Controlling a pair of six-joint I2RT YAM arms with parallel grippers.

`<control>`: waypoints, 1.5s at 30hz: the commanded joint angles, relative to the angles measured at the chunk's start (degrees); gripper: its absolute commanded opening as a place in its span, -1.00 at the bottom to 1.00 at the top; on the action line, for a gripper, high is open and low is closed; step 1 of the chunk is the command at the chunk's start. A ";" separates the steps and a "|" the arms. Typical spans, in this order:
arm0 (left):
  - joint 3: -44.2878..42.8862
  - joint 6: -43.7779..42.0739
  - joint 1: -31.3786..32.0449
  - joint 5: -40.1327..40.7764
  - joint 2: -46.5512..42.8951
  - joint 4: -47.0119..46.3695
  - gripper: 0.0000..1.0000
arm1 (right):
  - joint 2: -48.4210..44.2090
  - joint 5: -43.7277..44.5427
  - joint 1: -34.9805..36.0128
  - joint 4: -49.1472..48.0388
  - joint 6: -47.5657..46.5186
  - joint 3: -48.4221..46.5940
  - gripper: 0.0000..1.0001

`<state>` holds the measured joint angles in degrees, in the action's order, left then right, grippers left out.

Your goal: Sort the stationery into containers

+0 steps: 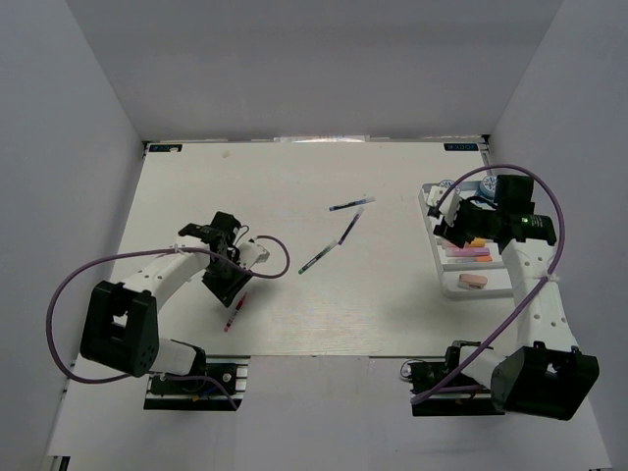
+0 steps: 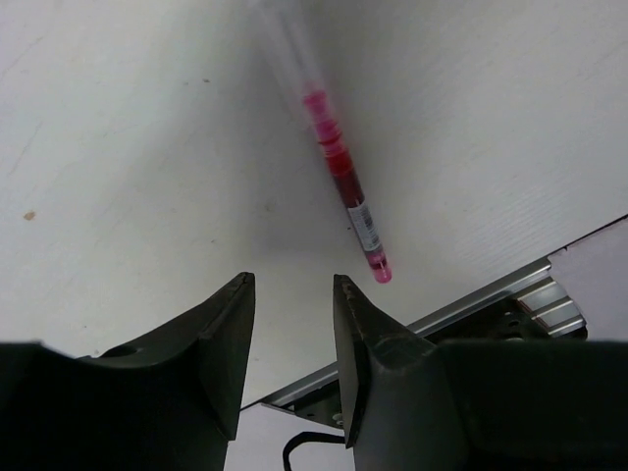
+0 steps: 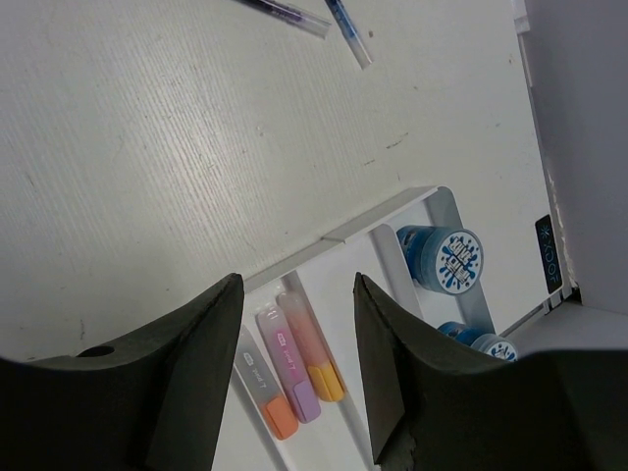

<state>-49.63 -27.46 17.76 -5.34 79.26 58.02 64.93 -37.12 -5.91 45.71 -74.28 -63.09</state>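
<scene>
White table (image 1: 294, 196), red pen (image 2: 340, 169), left claw (image 2: 292, 287) open

A white tabletop (image 1: 294, 186) with a fine grain stands between three plain pale walls: a back wall (image 1: 314, 69), a left wall (image 1: 69, 196) and a right wall (image 1: 579, 118). The light is soft and even, and the shadows are weak. To the right of the left tool (image 2: 291, 285), a metal rail (image 2: 471, 304) runs along the tabletop's edge. To its left there is a small brown speck (image 2: 29, 214).
</scene>
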 commanded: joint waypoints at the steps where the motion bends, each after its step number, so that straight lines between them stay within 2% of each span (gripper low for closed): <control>1: 1.63 -0.49 1.83 -2.30 -1.22 -1.77 -0.04 | -0.85 0.91 0.72 -1.24 0.28 0.86 0.10; 11: 2.52 0.83 7.28 0.42 -0.08 -5.36 -0.03 | -0.59 2.05 1.95 -1.68 -0.07 1.74 0.08; 16: 2.25 1.89 9.92 1.83 3.35 -7.39 0.00 | -1.11 2.84 2.13 -1.50 -0.95 2.44 0.08; 20: 1.90 3.29 10.54 2.97 7.21 -8.62 0.05 | -1.38 3.72 2.31 -0.98 -2.53 2.62 0.08; 25: 2.43 4.35 10.54 2.27 9.77 -10.20 -0.02 | -2.26 4.43 2.31 -0.19 -3.76 2.88 0.04; 29: 3.22 5.40 10.54 1.74 11.79 -12.22 -0.26 | -3.23 1.80 2.40 1.31 -5.78 2.88 0.00; 30: 3.13 5.58 10.54 1.65 12.14 -12.66 -0.41 | -3.92 0.66 2.40 1.31 -5.87 3.23 0.00; 34: -1.33 5.93 10.54 -0.45 14.16 -13.28 -0.73 | -4.20 2.14 4.59 -1.41 -4.82 4.64 -0.02; 37: -6.95 8.38 9.93 -5.63 18.11 -10.74 -0.84 | -2.79 2.58 5.82 -0.89 -3.86 3.42 -0.03; 38: -10.46 9.87 9.93 -7.12 20.21 -9.17 -0.89 | -2.44 2.23 8.70 -0.98 -3.33 3.15 -0.02; 40: -13.20 10.85 9.93 -11.17 22.06 -7.84 -1.00 | -2.35 1.71 10.04 -1.68 -2.19 2.97 -0.02; 45: -24.27 14.89 9.40 -21.27 25.67 -5.73 -1.00 | -2.35 0.30 17.50 -4.49 0.45 1.75 -0.02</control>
<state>-68.07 -15.73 27.62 -16.64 105.01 52.49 62.63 -34.41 8.29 44.01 -76.31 -59.16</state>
